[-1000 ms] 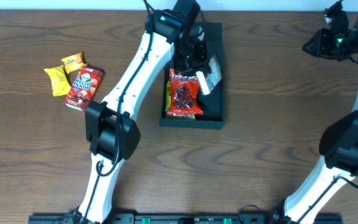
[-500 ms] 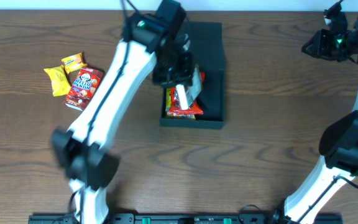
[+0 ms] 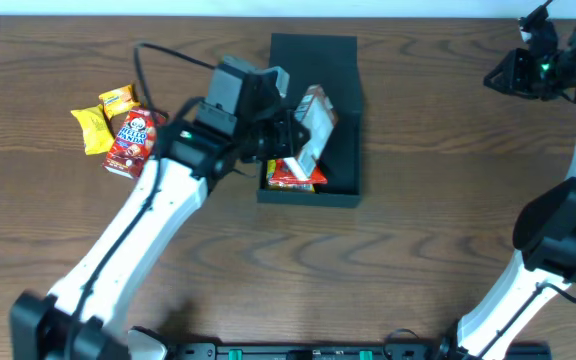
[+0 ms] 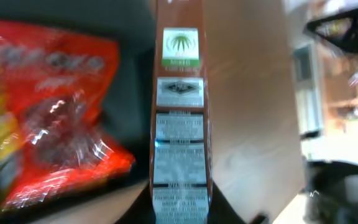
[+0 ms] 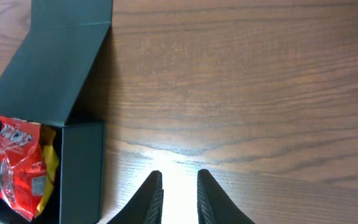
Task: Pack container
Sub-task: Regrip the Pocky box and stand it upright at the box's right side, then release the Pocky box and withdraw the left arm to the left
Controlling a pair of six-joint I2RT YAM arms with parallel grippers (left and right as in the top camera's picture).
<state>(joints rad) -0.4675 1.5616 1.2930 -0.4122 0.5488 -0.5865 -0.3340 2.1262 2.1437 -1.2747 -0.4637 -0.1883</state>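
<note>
The container is a matte black box in the middle of the table, its flap lid lying open on the far side. A red snack bag lies inside on something yellow. My left gripper is shut on a slim brown snack packet and holds it tilted over the box. In the left wrist view the packet stands edge-on between the fingers, beside the red bag. My right gripper hovers far right, narrowly open, nothing between its fingers. It sees the container from above.
At the table's left lie two yellow packets and a red snack box. The right arm's base stands at the near edge, right of the middle.
The left arm has shifted a little, still over the container. The brown packet came with it and now hangs tilted over the box. The right arm has not moved.
</note>
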